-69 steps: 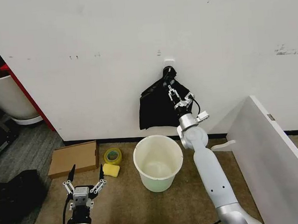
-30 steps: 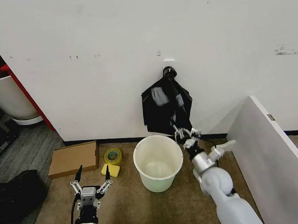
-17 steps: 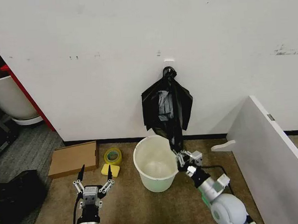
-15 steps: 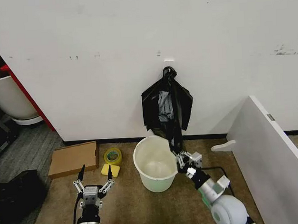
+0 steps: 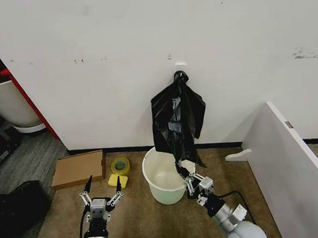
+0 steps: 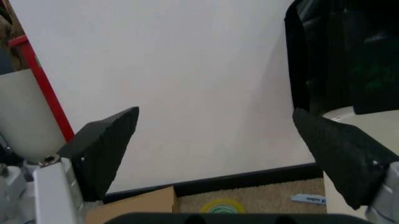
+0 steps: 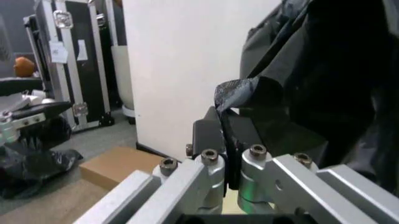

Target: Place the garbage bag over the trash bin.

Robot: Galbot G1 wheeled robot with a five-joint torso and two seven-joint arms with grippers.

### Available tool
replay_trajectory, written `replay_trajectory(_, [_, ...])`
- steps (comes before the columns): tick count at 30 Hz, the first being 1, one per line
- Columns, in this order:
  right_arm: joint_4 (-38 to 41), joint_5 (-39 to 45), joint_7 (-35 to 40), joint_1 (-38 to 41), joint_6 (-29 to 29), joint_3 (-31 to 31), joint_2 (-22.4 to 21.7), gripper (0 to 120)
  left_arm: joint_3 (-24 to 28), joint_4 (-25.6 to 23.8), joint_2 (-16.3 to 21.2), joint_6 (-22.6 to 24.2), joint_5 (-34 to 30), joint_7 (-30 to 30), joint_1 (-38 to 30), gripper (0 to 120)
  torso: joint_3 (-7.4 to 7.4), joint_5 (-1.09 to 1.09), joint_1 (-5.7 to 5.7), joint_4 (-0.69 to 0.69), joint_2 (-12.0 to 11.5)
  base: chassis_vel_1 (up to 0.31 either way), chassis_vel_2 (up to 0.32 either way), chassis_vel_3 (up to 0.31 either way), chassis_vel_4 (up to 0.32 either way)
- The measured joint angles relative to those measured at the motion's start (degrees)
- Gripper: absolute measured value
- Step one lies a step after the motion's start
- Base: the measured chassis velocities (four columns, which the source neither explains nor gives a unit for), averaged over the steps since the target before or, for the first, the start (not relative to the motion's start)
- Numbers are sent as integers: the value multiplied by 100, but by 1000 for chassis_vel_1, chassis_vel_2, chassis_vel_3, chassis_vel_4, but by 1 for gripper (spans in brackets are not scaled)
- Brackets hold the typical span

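The cream-white trash bin (image 5: 161,177) stands on the carpet below a wall hook. A black bundle (image 5: 187,104) hangs from that hook. Out of it the glossy black garbage bag (image 5: 180,150) stretches down to my right gripper (image 5: 191,182), which is shut on the bag's lower end at the bin's right rim. In the right wrist view the fingers (image 7: 210,133) pinch a fold of the garbage bag (image 7: 324,70). My left gripper (image 5: 104,183) hovers open, low and left of the bin, holding nothing; its wrist view shows its open fingers (image 6: 103,142) and the bin's rim (image 6: 374,122).
A flat cardboard box (image 5: 79,167), a yellow tape roll (image 5: 120,165) and a yellow sponge (image 5: 118,180) lie left of the bin. A white board (image 5: 289,165) leans at the right. A bigger white tub (image 5: 9,103) and dark bags (image 5: 14,206) sit at the far left.
My right gripper has dropped from the hanging bundle by the hook to the bin's right rim, dragging the black bag down with it. The left gripper has crept slightly rightward.
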Motion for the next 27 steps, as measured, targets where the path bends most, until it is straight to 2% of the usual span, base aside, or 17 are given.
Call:
replay_trajectory(9, [-3, -268, -129, -140, 443, 51, 29, 0, 23, 39, 20, -1, -6, -4, -36, 97, 0, 0, 0, 0, 0, 0, 0, 0, 0])
replay_trajectory(20, [-44, -312, -43, -138, 594, 37, 114, 0, 65, 39, 96, 9, -64, -4, -51, 97, 0, 0, 1, 0, -1, 0, 0, 0, 0])
replay_trajectory(24, [-1, -196, 192, -26, 483, 20, 134, 0, 135, -56, 200, 76, -265, 8, -92, 97, 0, 0, 1, 0, -1, 0, 0, 0, 0])
replay_trajectory(27, [55, -105, 430, 108, 337, 20, 144, 0, 351, -244, 465, 254, -691, 136, -227, 97, 0, 0, 1, 1, -1, 0, 0, 0, 0])
